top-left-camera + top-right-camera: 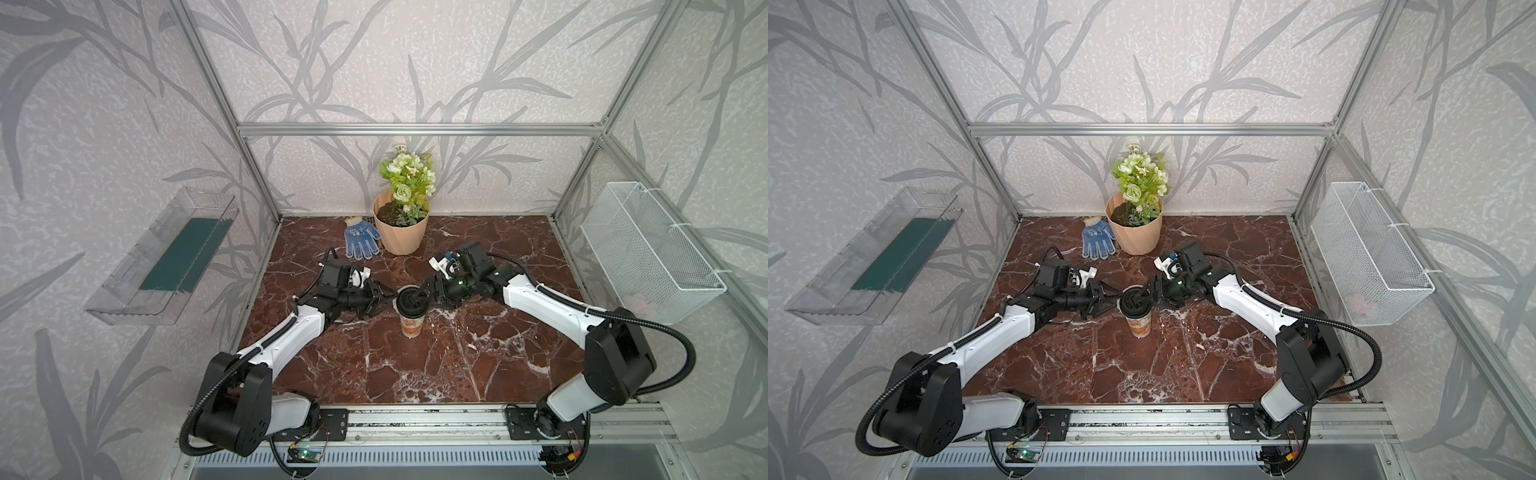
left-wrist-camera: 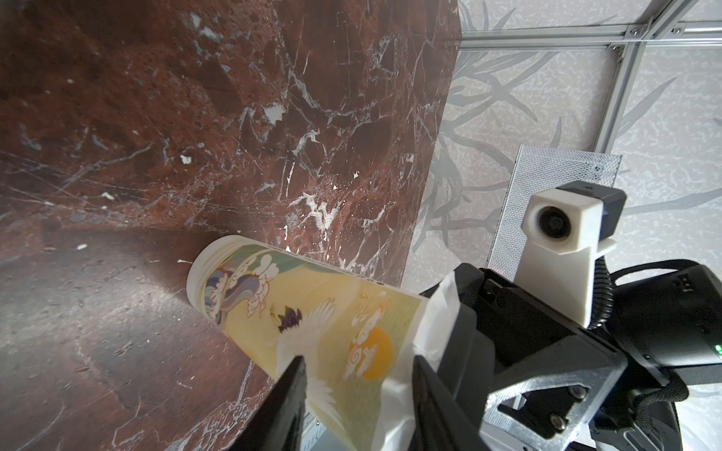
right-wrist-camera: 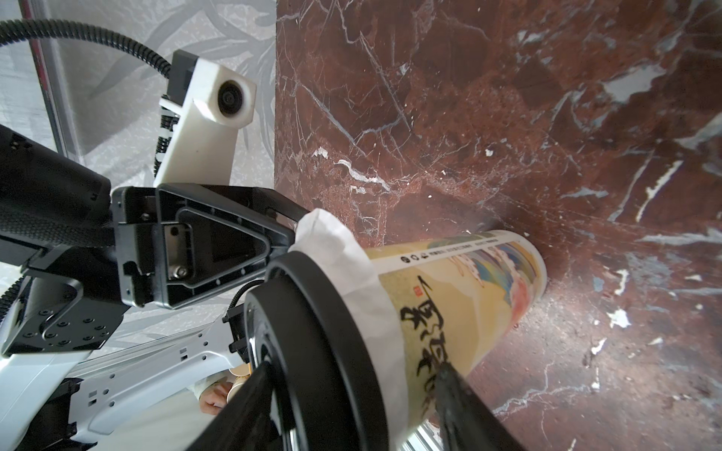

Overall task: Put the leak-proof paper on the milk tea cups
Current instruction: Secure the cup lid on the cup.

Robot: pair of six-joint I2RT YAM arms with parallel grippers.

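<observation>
Marble surface [image 1: 415,365]. Wire basket [image 1: 648,249] on side wall: faint pinkish item, unclear. Clear tray [image 1: 166,266] on opposite wall: green sheet [image 1: 183,257]. Peach flower pot [image 1: 401,239]: soil, flowers. Milk tea cup [image 1: 412,326] upright mid-surface. Leak-proof paper [image 3: 375,296] draped over mouth, black lid [image 1: 411,300] on top. Right gripper [image 3: 351,375] jaws apart, straddling lid rim. Left gripper [image 2: 357,375] jaws apart beside cup rim.

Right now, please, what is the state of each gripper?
Left gripper: jaws apart at the leak-proof paper; grip cannot be told.
Right gripper: jaws apart around the black lid; grip cannot be told.
</observation>
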